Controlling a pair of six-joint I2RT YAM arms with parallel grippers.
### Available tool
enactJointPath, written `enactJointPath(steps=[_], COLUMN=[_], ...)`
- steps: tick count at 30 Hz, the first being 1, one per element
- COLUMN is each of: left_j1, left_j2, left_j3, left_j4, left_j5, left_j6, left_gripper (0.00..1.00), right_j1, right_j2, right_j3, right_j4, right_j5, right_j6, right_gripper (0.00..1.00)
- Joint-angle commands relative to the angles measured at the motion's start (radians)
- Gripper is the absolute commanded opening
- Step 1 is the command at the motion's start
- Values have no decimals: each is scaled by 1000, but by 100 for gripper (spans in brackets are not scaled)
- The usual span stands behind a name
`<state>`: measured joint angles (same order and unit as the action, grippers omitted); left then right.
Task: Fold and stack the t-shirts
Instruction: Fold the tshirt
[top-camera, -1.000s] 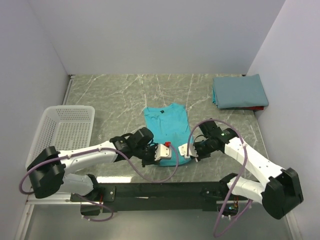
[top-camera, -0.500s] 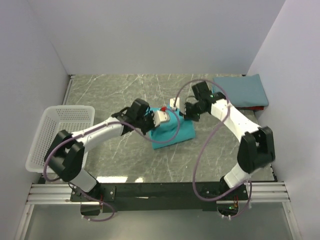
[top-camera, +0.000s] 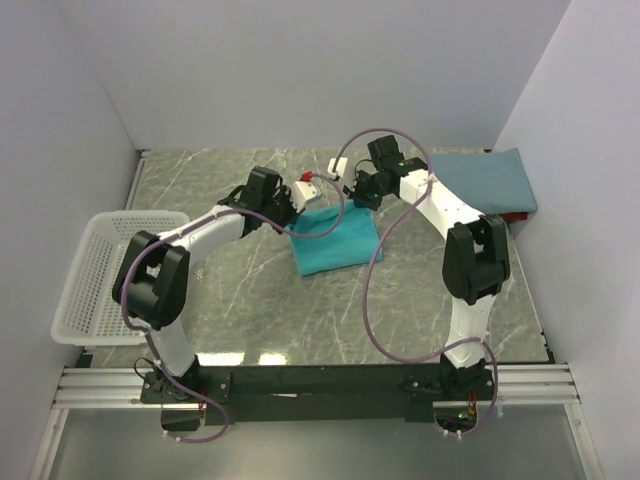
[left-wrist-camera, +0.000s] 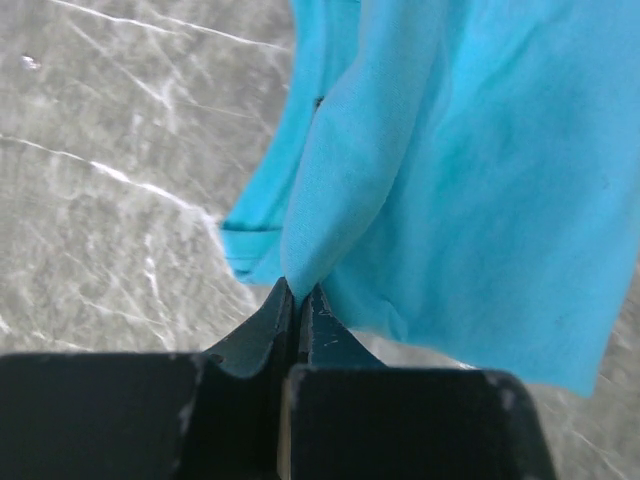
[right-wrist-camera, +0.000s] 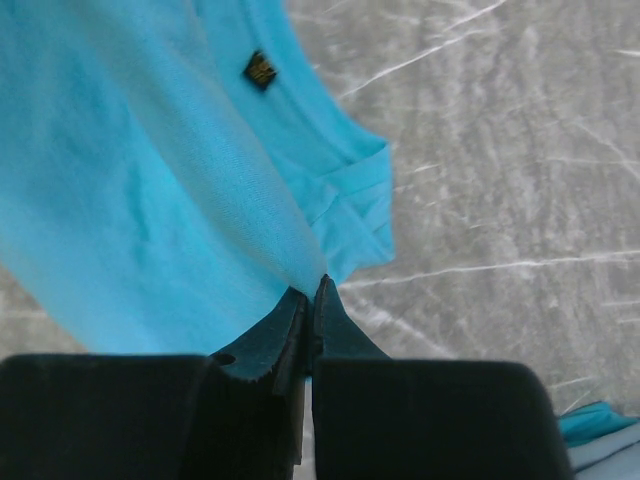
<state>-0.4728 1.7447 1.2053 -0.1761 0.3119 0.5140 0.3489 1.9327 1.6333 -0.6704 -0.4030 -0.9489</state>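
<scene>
Toward the far middle of the grey marble table (top-camera: 250, 290), the teal t-shirt (top-camera: 338, 242) lies doubled over as a slanted rectangle, its near part flat on the stone and its far edge drawn up to the two arms. Both arms reach out from the near edge and meet over that far edge, close to each other.

The left gripper (left-wrist-camera: 298, 292) has its dark fingers pressed together on a pinch of the teal cloth, with no gap between them. From that pinch the fabric falls away in a broad smooth sheet to the right, and a hemmed sleeve edge (left-wrist-camera: 245, 240) hangs just to the left over the marble.

The right gripper (right-wrist-camera: 312, 287) is likewise clamped tight on a fold of the same shirt. In its wrist view the cloth spreads out to the left, a small dark label (right-wrist-camera: 260, 68) shows on the fabric, and a hemmed edge sits just right of the pinch.

At the far right corner of the table the slate-blue t-shirt (top-camera: 480, 182) rests as a neat folded rectangle, well apart from the teal one, with a sliver of something red (top-camera: 515, 215) showing at its near edge. A white mesh basket (top-camera: 150, 215) sits at the left side of the table, apart from both shirts.
</scene>
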Motion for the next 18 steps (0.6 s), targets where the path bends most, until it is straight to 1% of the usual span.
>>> enactJointPath(steps=[1, 10, 18], left_j1=[20, 43, 48], left_j2=[42, 110, 153], left_j3=[85, 143, 174], left_j4=[38, 55, 79], left_j5=[13, -39, -137], left_j6=[-15, -45, -74], left_gripper=[0, 0, 0], right_j1=[-7, -7, -5], right_j2=[29, 121, 164], right_j3=[69, 115, 160], right_j4=[83, 135, 164], right_j5=[33, 61, 104], right_j6=[61, 110, 163], right_gripper=[0, 0, 0])
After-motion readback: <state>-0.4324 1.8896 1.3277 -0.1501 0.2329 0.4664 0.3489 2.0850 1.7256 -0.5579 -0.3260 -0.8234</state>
